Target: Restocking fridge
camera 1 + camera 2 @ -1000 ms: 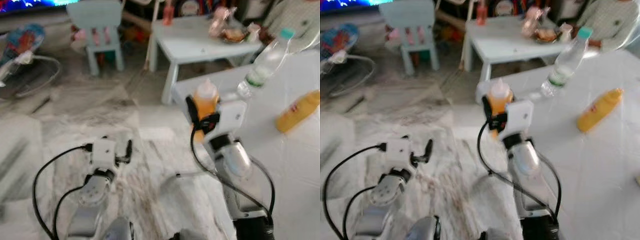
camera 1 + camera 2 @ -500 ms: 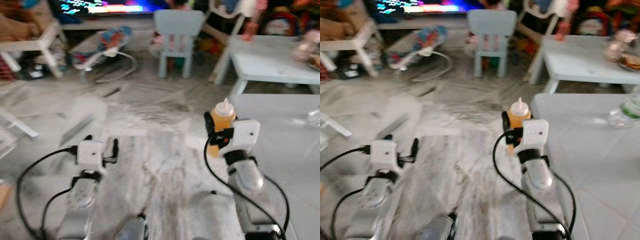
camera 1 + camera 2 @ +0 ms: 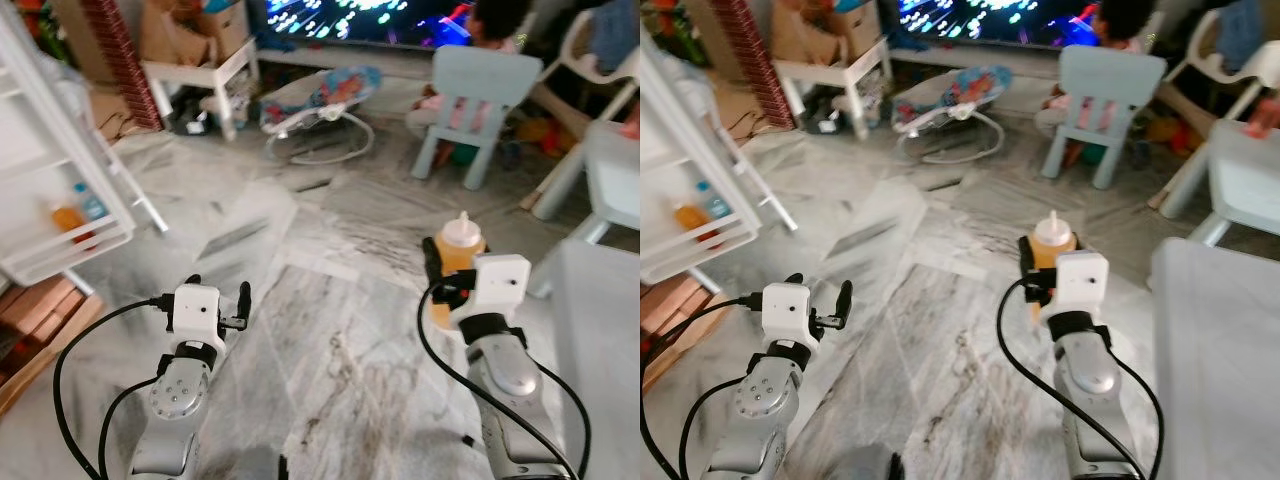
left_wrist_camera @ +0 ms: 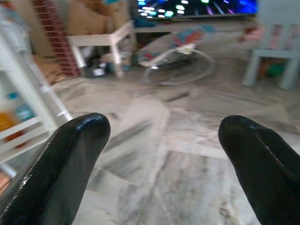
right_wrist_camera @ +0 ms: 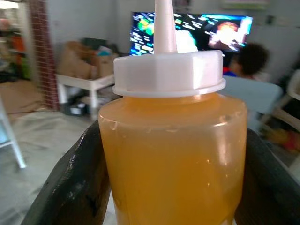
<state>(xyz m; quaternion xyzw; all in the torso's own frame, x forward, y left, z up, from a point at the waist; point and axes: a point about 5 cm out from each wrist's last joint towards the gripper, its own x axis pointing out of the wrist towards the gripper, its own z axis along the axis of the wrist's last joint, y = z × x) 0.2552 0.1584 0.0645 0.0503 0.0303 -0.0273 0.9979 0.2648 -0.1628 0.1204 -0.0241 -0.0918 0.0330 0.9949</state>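
Looks like the carry leg: right gripper (image 3: 447, 290) is clamped around an upright orange sauce squeeze bottle (image 3: 455, 255), left gripper (image 3: 218, 298) is spread wide with nothing in it, so next it probably needs to reach the open fridge door shelf (image 3: 65, 250) off left.

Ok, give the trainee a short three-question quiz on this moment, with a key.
1. True or false: the right hand is shut on a squeeze bottle of orange liquid.
2. Multiple choice: the left hand is (A) shut on a cup, (B) open with nothing between its fingers, (C) resting on a table.
3. Fill in: the white fridge door shelf, with small bottles in it, stands on the robot's ____ side.

Key:
1. True; the black fingers sit on both sides of the bottle, which is upright with a white nozzle cap.
2. B; bare marble floor shows between its fingers.
3. left
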